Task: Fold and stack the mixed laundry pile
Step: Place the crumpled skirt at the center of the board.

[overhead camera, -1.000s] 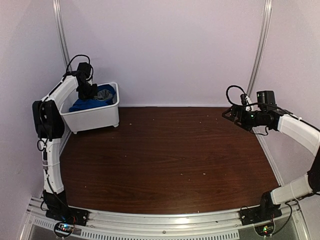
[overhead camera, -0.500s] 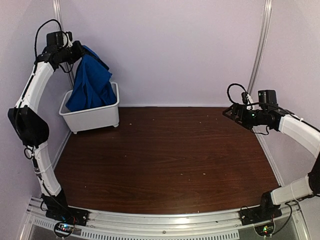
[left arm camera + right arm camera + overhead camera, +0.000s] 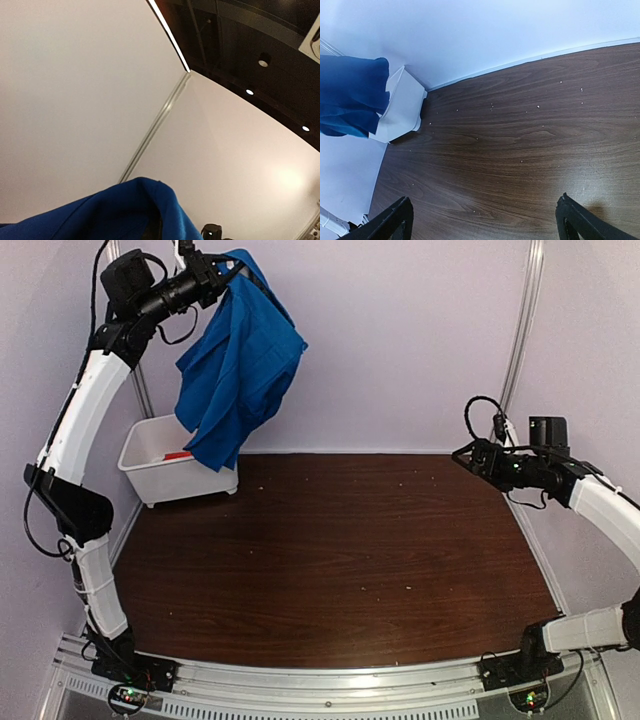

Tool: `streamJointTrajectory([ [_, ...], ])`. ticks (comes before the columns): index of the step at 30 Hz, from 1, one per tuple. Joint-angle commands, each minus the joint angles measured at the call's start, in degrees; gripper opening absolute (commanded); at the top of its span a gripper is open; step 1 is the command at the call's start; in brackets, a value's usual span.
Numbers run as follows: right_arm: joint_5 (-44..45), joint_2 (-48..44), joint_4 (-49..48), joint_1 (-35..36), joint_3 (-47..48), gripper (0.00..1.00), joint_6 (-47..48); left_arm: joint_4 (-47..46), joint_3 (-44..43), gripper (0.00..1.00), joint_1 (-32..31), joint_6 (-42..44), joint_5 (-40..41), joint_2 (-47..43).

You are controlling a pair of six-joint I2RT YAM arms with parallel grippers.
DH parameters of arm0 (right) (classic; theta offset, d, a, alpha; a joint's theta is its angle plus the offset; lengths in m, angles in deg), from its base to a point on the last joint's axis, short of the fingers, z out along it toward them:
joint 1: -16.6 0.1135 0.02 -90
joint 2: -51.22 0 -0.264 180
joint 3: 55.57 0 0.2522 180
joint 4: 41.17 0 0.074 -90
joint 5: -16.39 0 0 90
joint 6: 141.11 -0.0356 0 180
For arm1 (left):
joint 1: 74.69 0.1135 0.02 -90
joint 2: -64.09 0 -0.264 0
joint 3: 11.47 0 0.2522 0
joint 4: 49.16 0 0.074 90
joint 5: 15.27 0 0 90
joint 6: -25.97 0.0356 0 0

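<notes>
My left gripper (image 3: 218, 262) is raised high above the back left corner, shut on the top of the royal-blue garment (image 3: 240, 360). The garment hangs free, its lower end level with the bin's right end. In the left wrist view blue cloth (image 3: 105, 212) covers the fingers. A thin strip of the orange-red T-shirt (image 3: 180, 454) shows inside the white bin (image 3: 150, 468). My right gripper (image 3: 466, 458) hovers at the right side of the table, open and holding nothing. Its view has both fingertips wide apart (image 3: 485, 202), with the blue garment (image 3: 350, 95) and the bin (image 3: 402, 107) far off.
The dark wood table (image 3: 330, 550) stretches between the arms, dotted with small white specks. White walls close the back and sides, with a metal rail (image 3: 520, 340) on the right wall. The bin stands in the back left corner.
The left arm has swung up and to the right, pulling the blue garment out of the bin until it hangs free. The right arm has barely shifted.
</notes>
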Motion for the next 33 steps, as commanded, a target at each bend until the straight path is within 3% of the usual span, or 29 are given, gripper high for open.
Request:
streamJointTrajectory([
  [1, 1.2, -2.3, -0.8, 0.0, -1.5, 1.00, -0.6, -10.8, -2.0, 0.00, -5.1, -1.6, -4.6, -3.4],
  [6, 1.4, -3.2, -0.7, -0.1, -2.4, 1.00, -0.9, -15.0, 1.2, 0.00, -11.7, -2.5, -6.1, -3.6],
  [10, 1.7, -3.6, -0.6, 0.0, -2.7, 1.00, -1.0, -17.8, 12.6, 0.00, -11.7, -2.7, -10.6, -5.2],
  [15, 3.2, -5.3, 1.7, 0.0, -2.9, 1.00, 0.4, -18.3, 42.5, 0.45, -6.5, -0.2, -14.3, -14.2],
  [17, 3.9, -6.4, 3.3, -0.1, -3.3, 1.00, 0.8, -8.1, 53.1, 0.76, -2.8, 7.4, -9.1, -19.2],
  [19, 4.3, -7.5, 4.1, -0.1, -4.2, 1.00, 0.9, 4.4, 59.0, 0.97, -0.2, 17.9, -1.4, -23.4],
  [23, 2.6, -8.2, 4.1, -0.1, -6.1, 1.00, 0.2, 19.8, 66.0, 0.98, 0.6, 29.0, 9.1, -26.4],
  [33, -1.8, 3.6, 4.6, 7.5, -1.0, 0.98, 3.6, 17.3, 87.8, 0.98, -5.1, 34.4, 8.3, -33.2],
])
